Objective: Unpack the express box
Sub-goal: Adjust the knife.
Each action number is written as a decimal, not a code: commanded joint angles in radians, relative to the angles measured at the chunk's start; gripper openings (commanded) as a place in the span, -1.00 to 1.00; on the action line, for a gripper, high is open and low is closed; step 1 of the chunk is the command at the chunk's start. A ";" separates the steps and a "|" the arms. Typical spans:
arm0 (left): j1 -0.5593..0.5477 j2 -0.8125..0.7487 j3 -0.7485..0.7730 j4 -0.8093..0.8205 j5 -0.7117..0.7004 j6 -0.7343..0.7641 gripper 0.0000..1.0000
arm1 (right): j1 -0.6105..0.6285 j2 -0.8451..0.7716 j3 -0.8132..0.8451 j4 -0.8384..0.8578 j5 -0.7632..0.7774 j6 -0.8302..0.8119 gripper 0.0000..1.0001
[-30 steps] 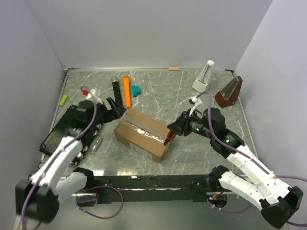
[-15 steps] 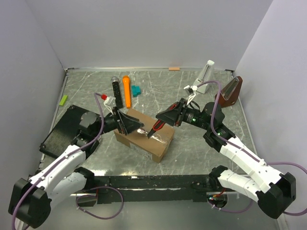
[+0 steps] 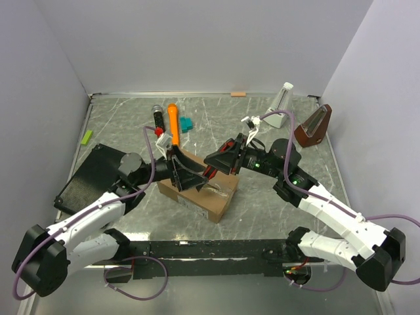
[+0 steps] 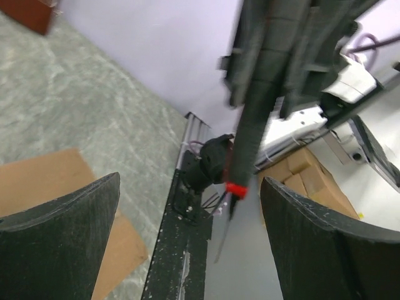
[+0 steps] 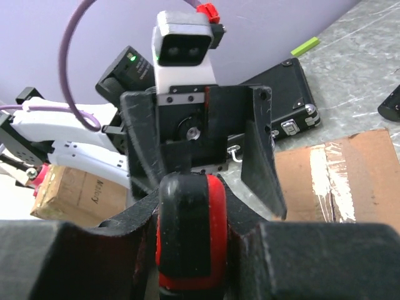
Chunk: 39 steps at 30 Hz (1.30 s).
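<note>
Two grippers are brought close together above the express box (image 3: 205, 201), which is set slantwise on the table (image 3: 262, 203), about midway between the left and right edges and nearer the near edge than the far one. The box is seen closed, with a strip of clear tape (image 3: 221, 191) along its top seam.

The left gripper (image 3: 191, 180) is held over the far left part of the box with its fingers (image 4: 62, 237) spread wide; nothing is gripped between them. The right gripper (image 3: 211, 164) is reached in from the right and is closed on a red-handled tool (image 5: 190, 215), whose red and black handle is clamped between the fingers. From the left wrist the tool's dark shaft is seen hanging beyond the spread fingers, with a red band and a thin tip pointed downward. Whether the tip touches the cardboard cannot be told.

Near the left edge a flat black ribbed case (image 3: 85, 177) is laid, with a small green piece (image 3: 87, 136) beyond it. Toward the far edge an orange cylinder (image 3: 173, 125), a black cylinder (image 3: 158, 118) and a teal block (image 3: 187, 123) are grouped. By the far right corner a white metronome (image 3: 279, 105) and a brown metronome (image 3: 313, 126) are stood.
</note>
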 commanded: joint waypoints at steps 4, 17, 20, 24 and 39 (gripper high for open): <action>-0.017 0.015 0.020 0.225 0.093 -0.037 0.94 | 0.017 0.007 0.046 0.065 0.014 -0.016 -1.00; -0.076 0.110 0.051 0.269 0.135 -0.039 0.56 | 0.055 0.012 0.024 0.108 0.049 0.007 -1.00; -0.080 0.116 0.052 0.300 0.141 -0.048 0.25 | 0.061 0.013 0.021 0.111 0.050 0.010 -1.00; -0.080 0.130 0.055 0.337 0.161 -0.068 -0.45 | 0.068 0.005 0.012 0.097 0.047 0.001 -1.00; -0.080 0.079 0.071 0.217 0.215 -0.011 -0.99 | 0.066 -0.038 0.061 -0.124 0.018 -0.097 -0.14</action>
